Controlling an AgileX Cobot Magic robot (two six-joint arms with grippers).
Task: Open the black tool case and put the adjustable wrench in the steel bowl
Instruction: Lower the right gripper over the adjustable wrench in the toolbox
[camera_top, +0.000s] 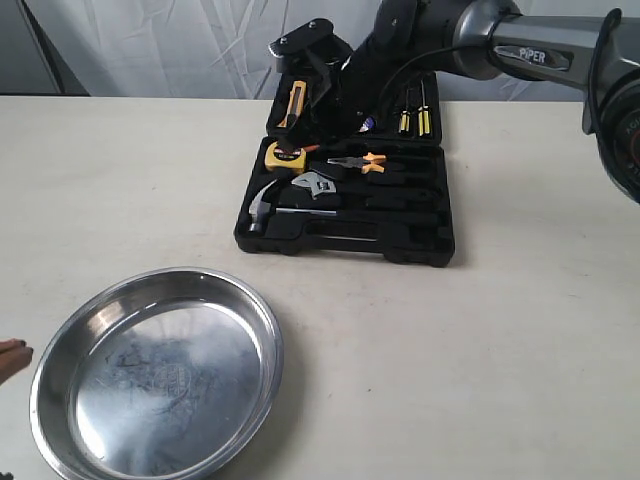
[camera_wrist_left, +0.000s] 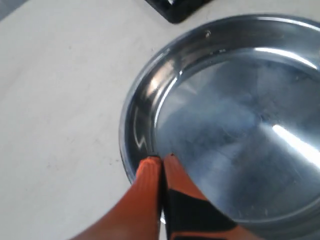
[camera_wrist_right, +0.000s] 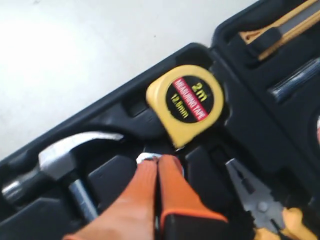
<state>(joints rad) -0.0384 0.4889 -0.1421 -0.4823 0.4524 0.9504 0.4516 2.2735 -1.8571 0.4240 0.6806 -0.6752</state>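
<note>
The tool case (camera_top: 400, 250) lies open on the table with the wrench (camera_top: 318, 186) in its slot, so the right end effector (camera_wrist_right: 157, 162), pressed together over the wrench's head, must spread to grasp it for the bowl (camera_top: 110, 300).

Pale matte table (camera_top: 520, 330), lightly scuffed. Creased white sheet (camera_top: 180, 45) hung behind its far edge.

Yellow tape measure (camera_wrist_right: 189, 102), black-and-red label marked "2 m", lay flat.

Claw hammer (camera_top: 265, 205) lay just on the near side of the tape, steel head bright, curved claw reaching toward it.

Orange-handled pliers (camera_top: 362, 163) lay to the tape's right in the exterior view, jaws pointing toward it.

Screwdrivers (camera_top: 415, 115) with yellow-and-black handles sat side by side farther back; exact count unclear.

Yellow-and-black utility knife (camera_top: 297, 103) sat behind the tape, partly hidden.
</note>
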